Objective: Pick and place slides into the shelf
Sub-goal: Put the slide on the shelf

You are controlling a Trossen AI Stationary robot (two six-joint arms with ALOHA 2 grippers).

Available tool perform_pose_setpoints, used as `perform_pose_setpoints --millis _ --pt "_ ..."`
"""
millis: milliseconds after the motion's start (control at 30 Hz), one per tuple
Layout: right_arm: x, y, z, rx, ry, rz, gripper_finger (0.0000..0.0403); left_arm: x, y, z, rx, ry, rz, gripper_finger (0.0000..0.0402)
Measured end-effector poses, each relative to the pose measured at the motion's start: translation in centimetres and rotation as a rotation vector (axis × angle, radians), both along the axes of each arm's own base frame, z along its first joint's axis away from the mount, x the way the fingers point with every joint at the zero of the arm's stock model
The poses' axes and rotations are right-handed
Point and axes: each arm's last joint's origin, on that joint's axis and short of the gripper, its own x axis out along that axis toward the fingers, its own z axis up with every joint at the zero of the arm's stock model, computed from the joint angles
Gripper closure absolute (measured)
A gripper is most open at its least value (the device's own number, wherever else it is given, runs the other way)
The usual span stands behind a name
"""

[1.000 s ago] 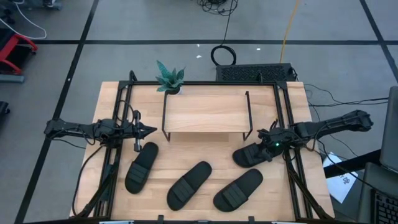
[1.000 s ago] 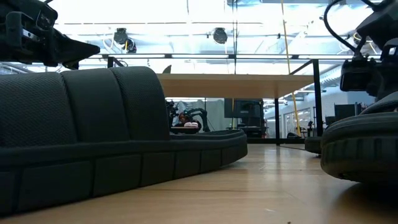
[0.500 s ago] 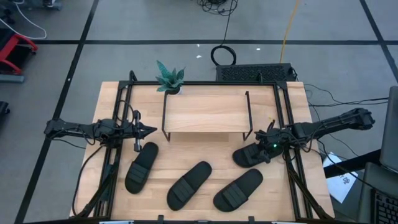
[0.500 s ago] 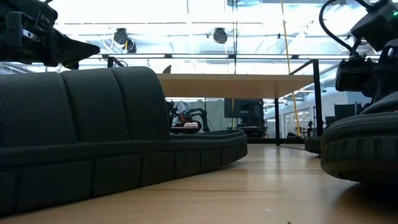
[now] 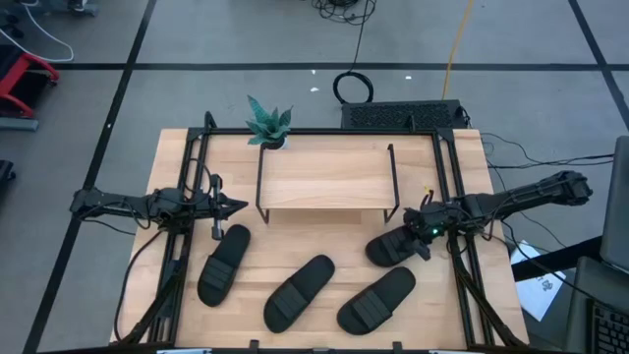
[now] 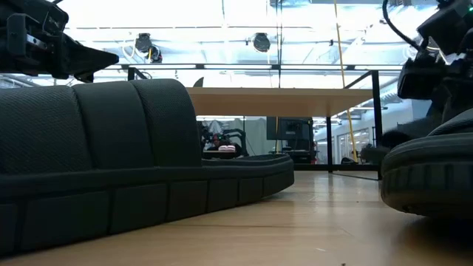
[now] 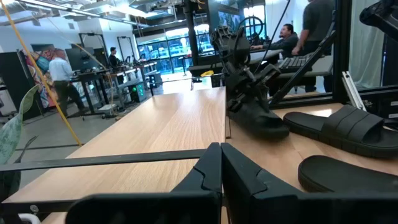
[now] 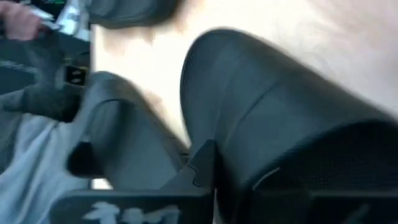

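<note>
Three black slides lie soles down on the wooden table in front of the shelf (image 5: 324, 177), a low rack with a light wood top and a thin black frame. One slide (image 5: 224, 264) is at the left, one (image 5: 300, 292) in the middle and one (image 5: 376, 300) near the right. The fourth slide (image 5: 391, 247) is raised by the shelf's right leg, and my right gripper (image 5: 417, 236) is shut on it. My left gripper (image 5: 236, 206) hovers shut beside the shelf's left leg and touches nothing. My right gripper pinches the slide's wide strap at its edge (image 8: 208, 134) between the two fingers. The fingers come from the table's right side, slanting down. In the left wrist view the slide (image 7: 256, 119) is tilted, its sole raised off the table.
A small potted plant (image 5: 267, 123) stands at the shelf's far left corner. Black frame rails (image 5: 182, 236) run along both sides of the table. People stand in the room beyond the table (image 7: 308, 28).
My right gripper has shut on the strap of the slide by the shelf's right leg and has edged a little toward it. The slide has been raised and has shifted a little.
</note>
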Motion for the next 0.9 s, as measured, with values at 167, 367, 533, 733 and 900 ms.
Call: perform_pose_setpoints --millis 167,367,533,733,900 --pt "-0.1 0.1 0.2 0.030 -0.011 0.039 0.0396 0.0 0.0 0.0 0.000 0.000 0.000 0.0394" --pt "-0.2 0.1 0.6 0.045 -0.047 0.038 0.0398 0.0 0.0 0.0 0.000 0.000 0.000 0.0394" --pt "0.0 0.3 2.9 0.029 -0.125 0.068 0.0399 0.0 0.0 0.0 0.000 0.000 0.000 0.0394" --pt "-0.5 0.9 5.5 0.003 -0.076 0.135 0.0400 0.0 0.0 0.0 0.000 0.000 0.000 0.0394" --pt "-1.0 1.4 6.9 -0.030 -0.092 0.177 0.0400 0.0 0.0 0.0 -0.010 -0.001 -0.001 0.0394"
